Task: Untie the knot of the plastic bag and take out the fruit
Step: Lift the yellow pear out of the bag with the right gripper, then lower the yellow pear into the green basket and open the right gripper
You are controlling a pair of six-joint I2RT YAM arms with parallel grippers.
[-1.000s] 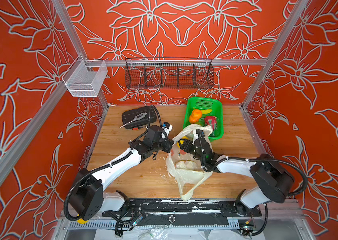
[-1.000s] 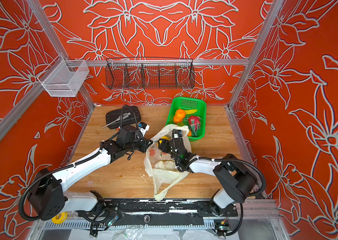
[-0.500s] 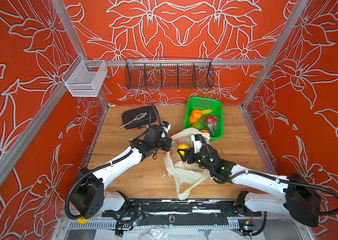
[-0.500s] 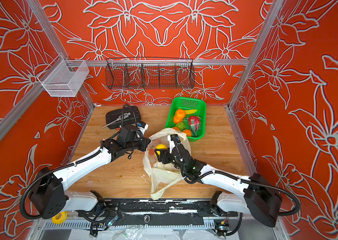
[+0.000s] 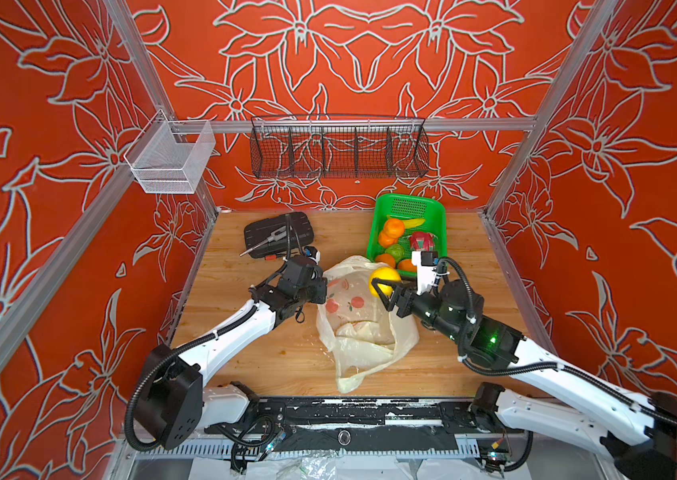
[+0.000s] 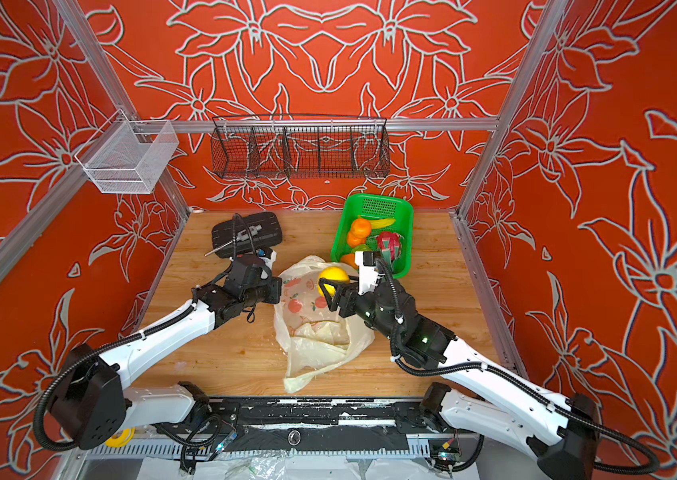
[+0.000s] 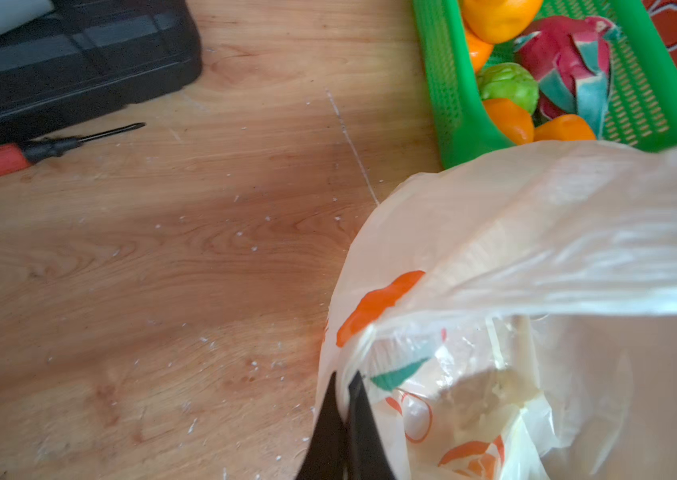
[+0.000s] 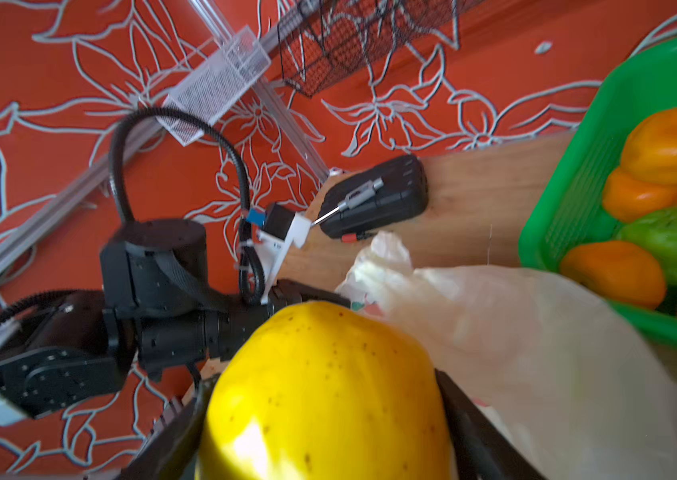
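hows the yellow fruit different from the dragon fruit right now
The yellow fruit is smooth, round and yellow; the dragon fruit is pink with green-tipped scales. The yellow fruit is gripped in the right hand; the dragon fruit lies in the green basket. Both are out of the plastic bag.

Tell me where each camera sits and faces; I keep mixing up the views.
Both top views: high in front, looking down on table, plastic bag, left arm, right arm.
Left wrist: behind the left claw, shut on the bag's edge, facing the green basket.
Right wrist: behind the right claw and its yellow fruit, facing the left arm.
Shared: both wrist views show bag and basket.
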